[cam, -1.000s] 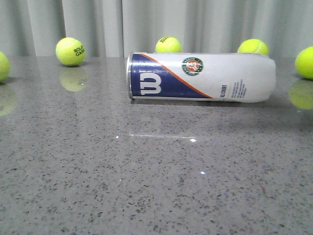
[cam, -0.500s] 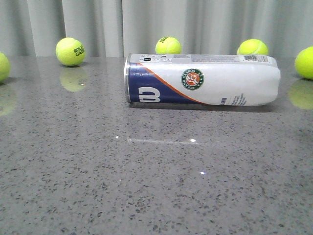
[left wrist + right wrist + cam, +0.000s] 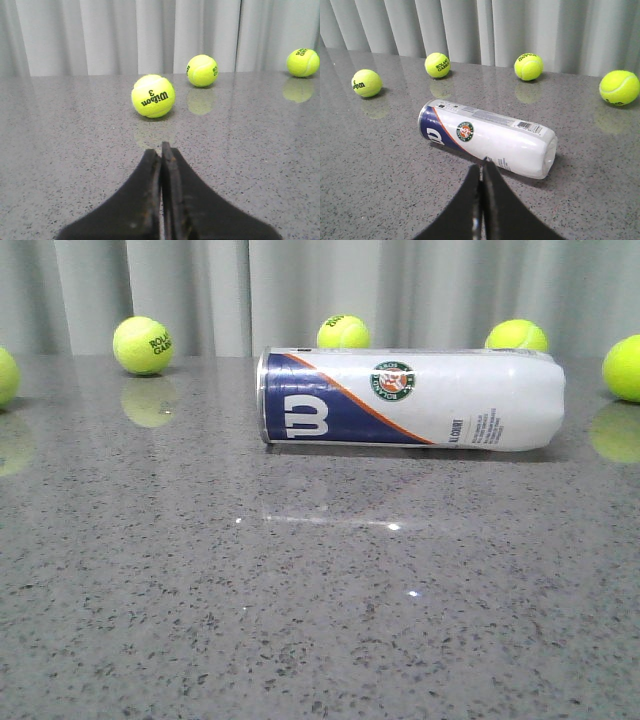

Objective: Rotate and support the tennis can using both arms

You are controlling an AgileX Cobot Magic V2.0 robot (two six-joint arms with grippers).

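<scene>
The tennis can [image 3: 410, 398] lies on its side on the grey table, metal rim to the left, navy label with the W logo and round emblem facing the front camera. It also shows in the right wrist view [image 3: 487, 137], beyond my right gripper [image 3: 483, 162], which is shut and empty, its tips up in the air, well clear of the can. My left gripper [image 3: 161, 147] is shut and empty, over bare table, with the can out of its view. Neither gripper shows in the front view.
Several yellow-green tennis balls stand along the back by the grey curtain, among them one far left [image 3: 143, 345], one behind the can [image 3: 343, 332] and one far right [image 3: 625, 368]. A Wilson ball [image 3: 153, 95] lies ahead of my left gripper.
The can rolled part way about its long axis earlier, barcode up, and has rolled back so the W logo shows in full again. It stays in the same spot.
</scene>
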